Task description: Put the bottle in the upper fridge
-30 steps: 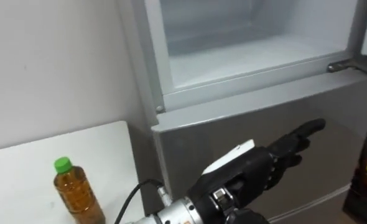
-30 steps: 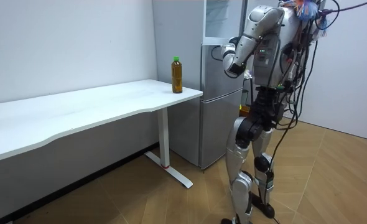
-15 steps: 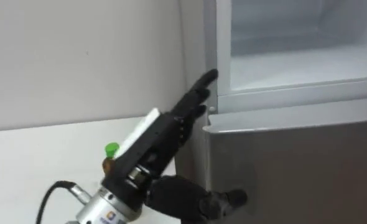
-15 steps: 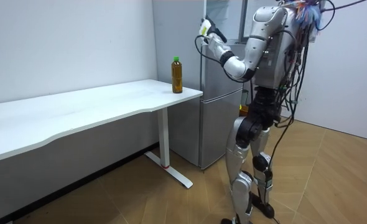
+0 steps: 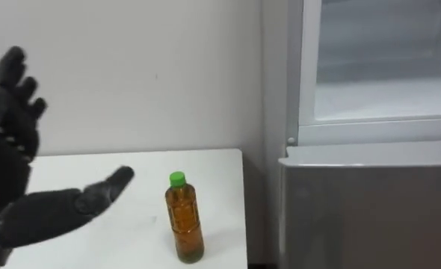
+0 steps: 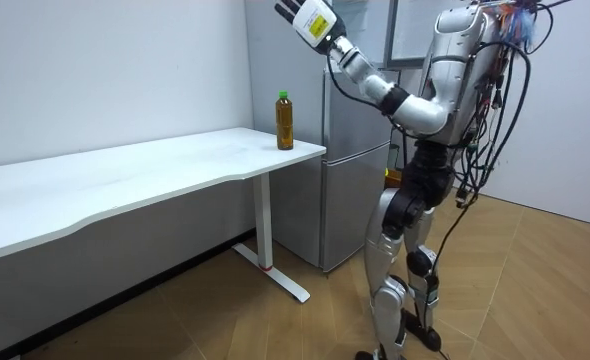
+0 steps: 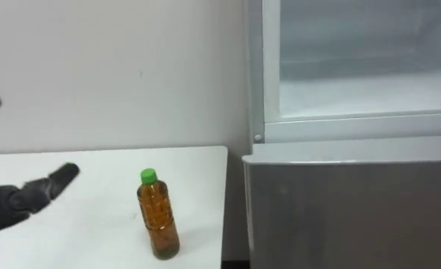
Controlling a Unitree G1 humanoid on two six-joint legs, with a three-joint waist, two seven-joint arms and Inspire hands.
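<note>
Amber bottle (image 5: 184,224) – green cap, upright on white table (image 5: 214,170) – left robot hand (image 5: 7,161) spread wide, empty.

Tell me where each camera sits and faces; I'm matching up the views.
Left eye view: on the head, facing the bottle, table and fridge; left hand raised at left.
Right eye view: beside it, same scene, same hand.
Room view: off in the room, sees the robot from the shoulders down standing before the fridge.
All share the bottle.

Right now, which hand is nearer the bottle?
Left, provisionally. The left hand is open, raised high, up and left of the bottle in the eye views, not touching it. Where the right hand is cannot be told.
</note>
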